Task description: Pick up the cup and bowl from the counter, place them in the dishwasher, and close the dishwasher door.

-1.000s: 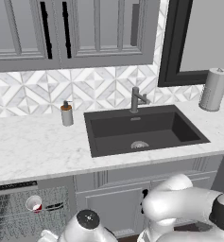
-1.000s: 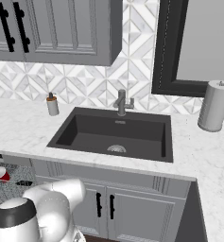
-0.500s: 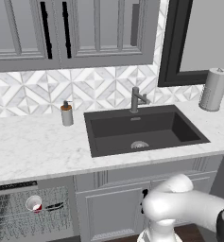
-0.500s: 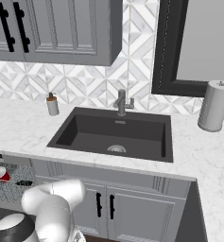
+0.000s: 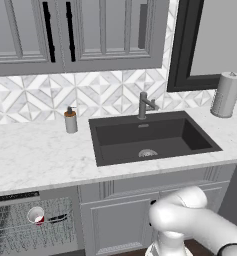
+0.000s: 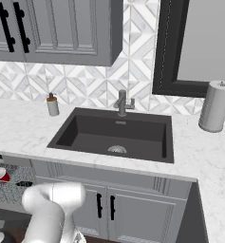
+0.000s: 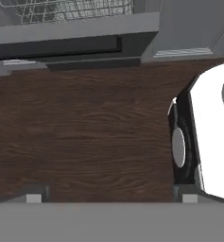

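My fingertips [image 7: 34,197] stand wide apart with nothing between them, hanging over bare dark wood floor [image 7: 85,137] with my own white body close by on the right. At 12 o'clock in the hand view runs the dishwasher's [image 7: 61,33] lower edge, wire rack [image 7: 66,8] above it. The red cup [image 5: 36,216] lies tipped in that rack (below the counter [image 5: 35,160] at 8 o'clock of the sink [image 5: 150,137]). I cannot make out the bowl.

Red cup [image 5: 36,216] tipped in dishwasher [image 5: 20,235] rack.
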